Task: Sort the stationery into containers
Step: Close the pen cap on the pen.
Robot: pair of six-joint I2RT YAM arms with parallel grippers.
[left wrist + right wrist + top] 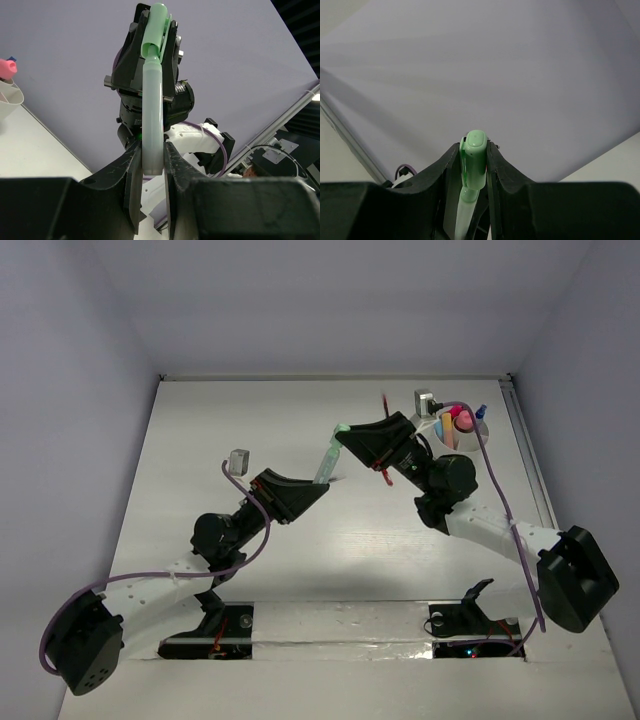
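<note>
Pale-green highlighter [329,460], held in mid-air above the white table [240,420], between the two arms and to the left of the cup. It is a slim, smooth plastic cylinder: a translucent, frosted barrel ending in a brighter, opaque green cap [154,30] with a flat clip and a rounded end.

The left gripper [151,160] is clamped on the bare end of the barrel, its black fingers pressed to either side. The right gripper [473,152] is closed on the cap end in the same way, so the highlighter bridges the two claws and slants up towards the right arm.

The step in hand appears to be a hand-over from left arm to right.

The white cup [452,443] is a small, round, matt-walled pot at the far right of the table, just beyond the right arm. It already holds several markers [462,420], pink, yellow, orange and blue, standing with their tops above the rim.

The next move calls for the left fingers to let go while the right grip stays firm. The right arm would then swing to the cup and lower the highlighter, barrel first, into the gap left among the markers. Smooth plastic held only by the cap may slip or pivot.
</note>
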